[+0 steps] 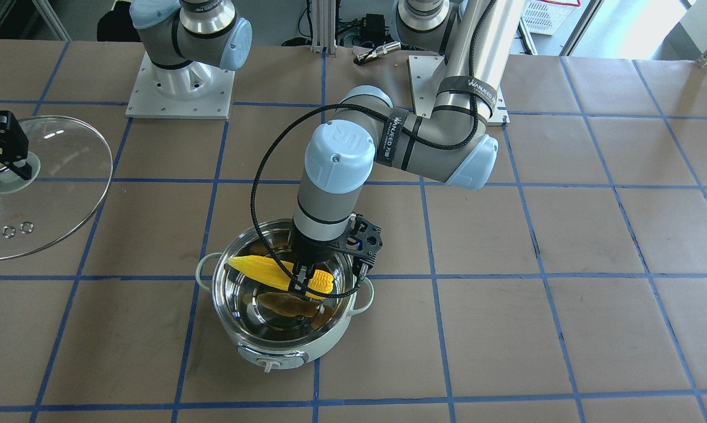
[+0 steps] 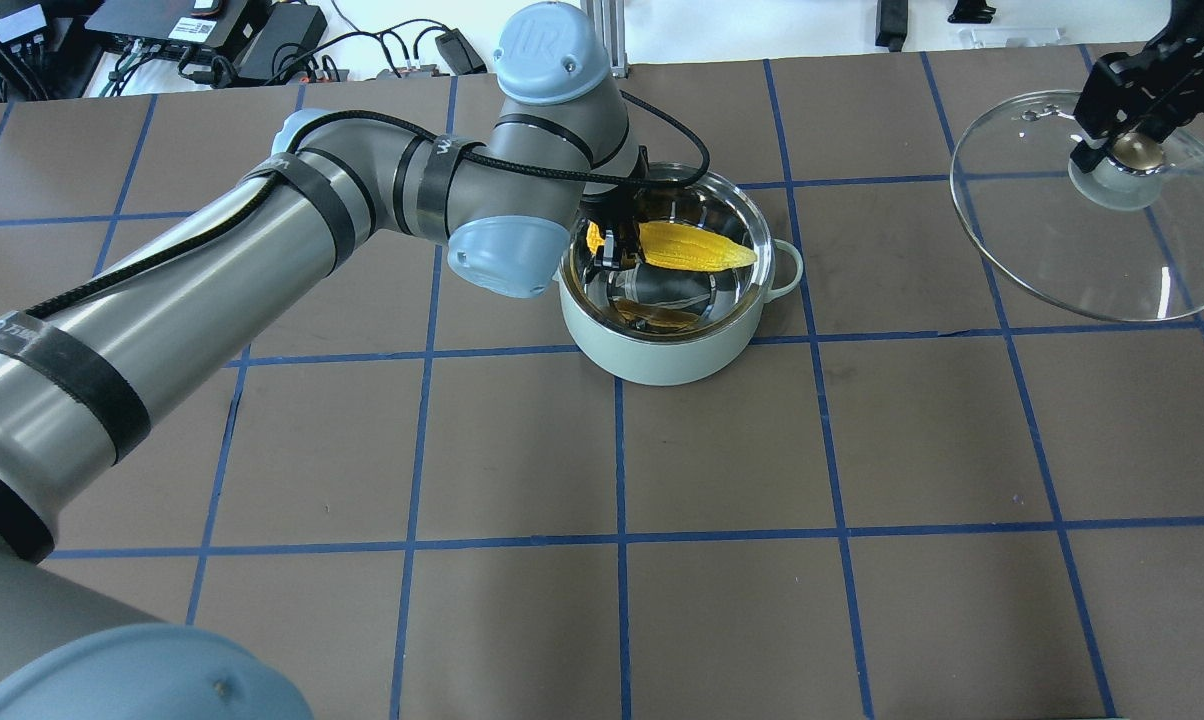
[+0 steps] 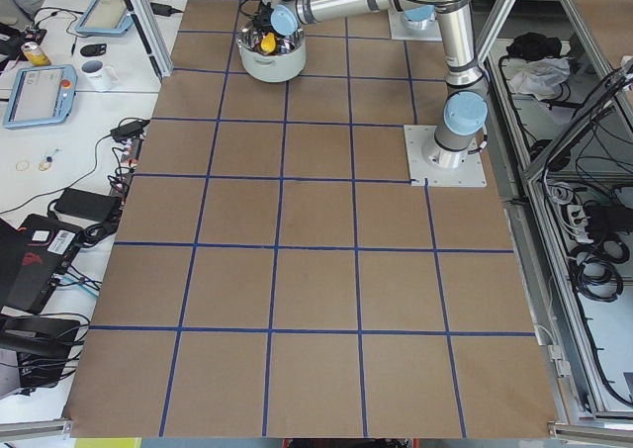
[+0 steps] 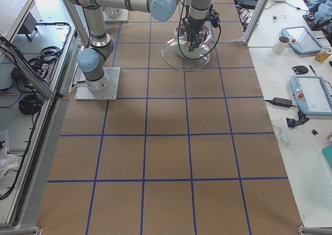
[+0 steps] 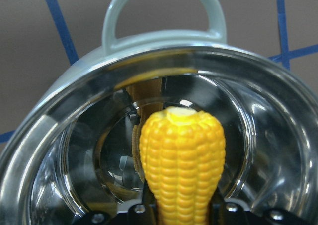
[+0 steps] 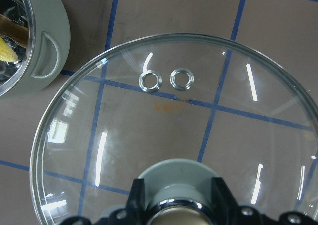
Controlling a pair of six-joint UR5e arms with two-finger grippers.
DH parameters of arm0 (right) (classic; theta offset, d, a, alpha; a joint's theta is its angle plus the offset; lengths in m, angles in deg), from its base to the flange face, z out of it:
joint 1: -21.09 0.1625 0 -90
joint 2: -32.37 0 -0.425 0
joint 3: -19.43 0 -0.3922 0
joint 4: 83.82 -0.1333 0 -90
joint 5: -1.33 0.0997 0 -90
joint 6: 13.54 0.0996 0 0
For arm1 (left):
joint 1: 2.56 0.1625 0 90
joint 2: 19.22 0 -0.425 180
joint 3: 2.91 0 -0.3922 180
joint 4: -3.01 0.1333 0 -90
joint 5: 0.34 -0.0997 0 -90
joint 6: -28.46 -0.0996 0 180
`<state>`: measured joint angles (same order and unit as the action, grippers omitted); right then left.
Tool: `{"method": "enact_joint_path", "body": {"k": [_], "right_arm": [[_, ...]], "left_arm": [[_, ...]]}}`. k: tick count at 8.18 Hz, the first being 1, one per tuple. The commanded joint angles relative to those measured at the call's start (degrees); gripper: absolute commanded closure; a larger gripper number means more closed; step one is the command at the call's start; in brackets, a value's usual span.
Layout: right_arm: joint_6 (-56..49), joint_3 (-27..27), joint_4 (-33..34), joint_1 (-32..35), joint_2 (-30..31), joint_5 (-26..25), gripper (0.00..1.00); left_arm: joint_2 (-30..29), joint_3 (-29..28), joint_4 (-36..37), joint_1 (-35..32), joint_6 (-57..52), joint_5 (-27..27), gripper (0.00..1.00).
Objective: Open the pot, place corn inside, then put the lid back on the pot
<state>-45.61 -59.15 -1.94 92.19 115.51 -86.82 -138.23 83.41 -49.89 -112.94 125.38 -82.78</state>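
The mint-green pot [image 1: 245,346] stands open on the table, and its steel inside reflects the corn. My left gripper [image 1: 302,283] reaches down into the pot's mouth and is shut on the thick end of the yellow corn [image 1: 259,267]. The cob lies level at about rim height, clear of the pot's bottom, with its tip pointing across the pot. The overhead view shows the corn [image 2: 697,250], the left gripper [image 2: 610,245] and the pot [image 2: 662,360]. My right gripper [image 1: 1,158] is shut on the knob of the glass lid [image 1: 54,194] and holds the lid off to the side, away from the pot.
The brown table [image 2: 722,460] is marked with a grid of blue tape. Both arm bases [image 1: 180,88] stand at the robot's edge. The left arm's black cable [image 1: 259,176] loops over the pot. The pot's loop handle [image 5: 164,6] shows in the left wrist view.
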Motion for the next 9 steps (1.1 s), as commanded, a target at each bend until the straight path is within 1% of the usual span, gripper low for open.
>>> {"method": "enact_joint_path", "body": {"k": [1,3,4,5,7,8,9], "right_arm": [[0.0,0.0,-0.1,0.1,0.1,0.1,0.81],[0.4,0.0,-0.4,0.4,0.3,2.0,0.81],[0.4,0.0,-0.4,0.8,0.7,3.1,0.80],[2.1,0.1,-0.4,1.7,0.9,3.2,0.80],[9.5,0.8,1.7,5.0,1.1,2.9,0.81],[12.7,0.8,2.3,6.7,0.8,3.2,0.81],[18.4,0.8,3.3,8.6,0.4,3.1,0.80]], "left_arm": [[0.4,0.2,1.9,-0.1,2.0,-0.5,0.00],[0.6,0.1,5.1,-0.5,1.8,0.3,0.00],[1.1,0.0,5.1,-1.3,1.3,0.2,0.00],[2.4,0.0,4.9,-1.5,-0.8,0.2,0.00],[5.4,0.0,4.1,-1.2,-18.4,0.2,0.00],[5.5,-0.1,4.0,-1.2,-25.7,-0.1,0.00],[5.5,-0.2,3.9,-1.2,-31.0,-0.1,0.00]]}}
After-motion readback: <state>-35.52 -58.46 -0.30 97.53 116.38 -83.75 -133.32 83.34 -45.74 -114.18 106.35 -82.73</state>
